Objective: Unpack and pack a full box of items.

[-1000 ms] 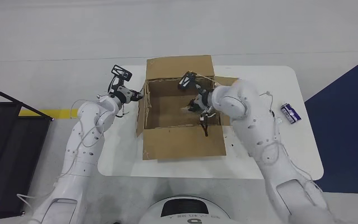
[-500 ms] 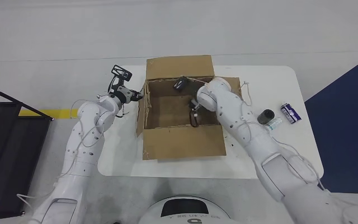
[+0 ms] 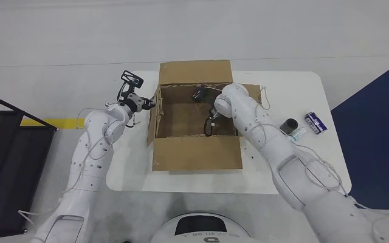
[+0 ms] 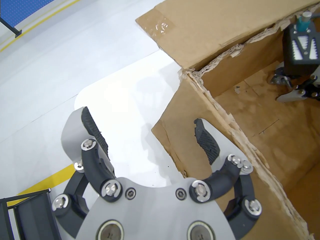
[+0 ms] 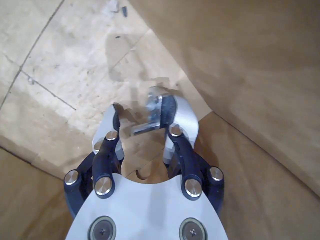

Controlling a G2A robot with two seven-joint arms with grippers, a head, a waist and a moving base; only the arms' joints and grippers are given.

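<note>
Top view: overhead, looking down on the whole counter (image 3: 331, 161) and box (image 3: 194, 155). Left wrist view: close outside the box, facing in. Right wrist view: inside it. All share the box floor.

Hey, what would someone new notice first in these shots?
The big open cardboard box in the middle of the white table, with the right gripper down inside it, open around a small metal piece. The left gripper hangs open just outside the box's left side.
</note>
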